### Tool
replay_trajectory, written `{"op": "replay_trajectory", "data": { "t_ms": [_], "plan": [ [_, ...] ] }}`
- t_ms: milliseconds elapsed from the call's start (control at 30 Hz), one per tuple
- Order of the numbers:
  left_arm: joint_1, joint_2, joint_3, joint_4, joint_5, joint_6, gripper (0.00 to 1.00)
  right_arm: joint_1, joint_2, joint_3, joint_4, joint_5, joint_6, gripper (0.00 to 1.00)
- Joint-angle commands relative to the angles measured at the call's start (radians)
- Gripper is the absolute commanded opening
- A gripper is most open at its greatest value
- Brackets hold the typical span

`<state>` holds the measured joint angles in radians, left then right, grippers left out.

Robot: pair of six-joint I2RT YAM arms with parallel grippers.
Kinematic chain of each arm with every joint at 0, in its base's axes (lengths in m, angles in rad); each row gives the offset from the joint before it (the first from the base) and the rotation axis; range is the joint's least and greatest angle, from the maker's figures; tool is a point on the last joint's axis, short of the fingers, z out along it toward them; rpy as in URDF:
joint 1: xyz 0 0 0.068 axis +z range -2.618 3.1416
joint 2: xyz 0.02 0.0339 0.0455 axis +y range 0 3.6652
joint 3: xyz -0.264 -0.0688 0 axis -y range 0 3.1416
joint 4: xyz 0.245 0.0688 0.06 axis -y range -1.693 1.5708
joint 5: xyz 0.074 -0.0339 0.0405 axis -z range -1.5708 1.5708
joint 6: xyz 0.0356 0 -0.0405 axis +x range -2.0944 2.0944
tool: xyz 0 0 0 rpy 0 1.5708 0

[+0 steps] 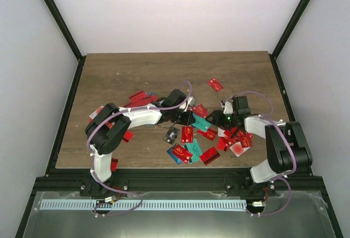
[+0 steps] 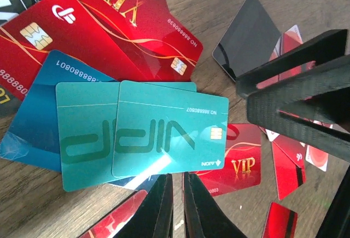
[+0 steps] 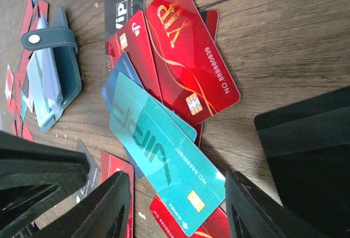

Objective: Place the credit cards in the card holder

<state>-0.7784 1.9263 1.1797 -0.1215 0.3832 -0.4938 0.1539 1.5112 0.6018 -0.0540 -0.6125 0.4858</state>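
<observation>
Right gripper (image 3: 176,194), jaws parted, straddles the near end of a teal VIP card (image 3: 164,156) topping fanned credit cards (image 3: 180,57). Left gripper (image 2: 175,205) is clenched, with nothing seen between its jaws. The card holder (image 3: 52,68) lies just beside the pile on the wooden table (image 3: 284,41).

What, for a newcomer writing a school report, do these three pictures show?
A left arm and a right arm are bolted at the near edge of a wooden table. One picture looks down from above; the other two come from a camera on each wrist, showing that arm's own jaws. Credit cards, mostly red, some teal, lie scattered on the table, with a teal card holder among them. The left jaws are shut; the right jaws stand open above a teal VIP card. Nothing appears held.
</observation>
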Motion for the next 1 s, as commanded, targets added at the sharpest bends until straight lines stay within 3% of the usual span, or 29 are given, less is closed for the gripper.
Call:
{"op": "replay_trajectory", "data": {
  "t_ms": [0,567,733,967],
  "plan": [
    [-0.007,0.049,0.039,-0.013,0.002,0.013,0.09,-0.008,-0.03,-0.014,-0.001,-0.007,-0.021,0.5],
    [-0.012,0.134,0.05,-0.048,-0.079,0.041,0.07,-0.01,0.061,-0.024,0.055,-0.061,-0.019,0.47],
    [-0.012,0.134,0.036,-0.043,-0.08,0.044,0.07,-0.01,0.069,-0.027,0.077,-0.078,-0.009,0.4],
    [-0.013,0.139,0.033,-0.038,-0.078,0.047,0.07,-0.014,0.076,-0.031,0.128,-0.098,0.013,0.21]
  ]
}}
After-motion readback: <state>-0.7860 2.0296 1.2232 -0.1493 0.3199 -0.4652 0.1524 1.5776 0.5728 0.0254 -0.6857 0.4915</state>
